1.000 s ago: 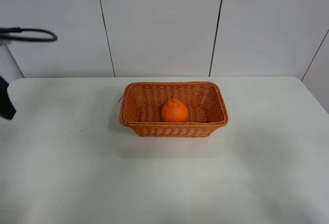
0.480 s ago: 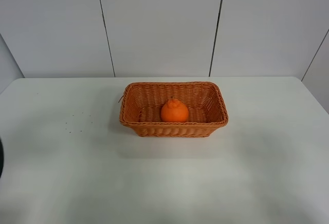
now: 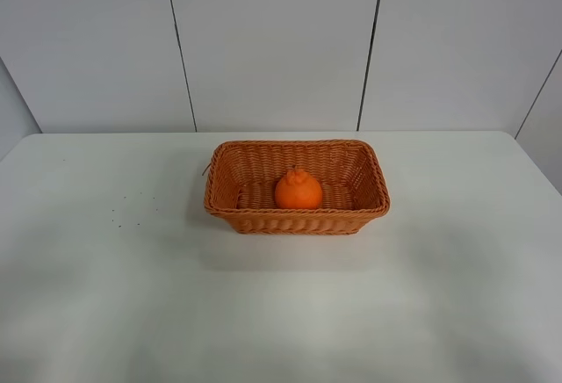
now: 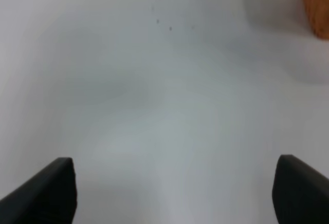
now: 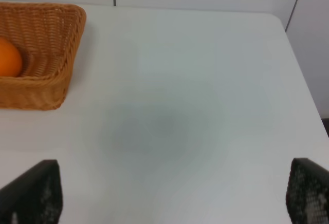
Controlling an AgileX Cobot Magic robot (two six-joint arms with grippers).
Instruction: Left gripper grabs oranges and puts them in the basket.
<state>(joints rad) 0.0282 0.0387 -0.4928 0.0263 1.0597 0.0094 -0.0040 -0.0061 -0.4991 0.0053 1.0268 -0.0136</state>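
Note:
The orange [image 3: 298, 190] sits upright inside the wicker basket [image 3: 299, 222] at the middle of the white table. Neither arm shows in the exterior high view. In the left wrist view my left gripper [image 4: 175, 196] is open and empty over bare table, its two black fingertips [image 4: 49, 190] far apart, and a corner of the basket [image 4: 316, 3] is far off. In the right wrist view my right gripper [image 5: 175, 196] is open and empty, with the basket [image 5: 51, 44] and the orange [image 5: 9, 57] well away from it.
A few small dark specks [image 3: 127, 212] lie on the table left of the basket. A white panelled wall [image 3: 272, 45] stands behind the table. The table's right edge [image 5: 300, 75] shows in the right wrist view.
The left arm and its cable, seen at the left edge a second ago, have drawn back out of the exterior high view. The orange and basket have not moved.

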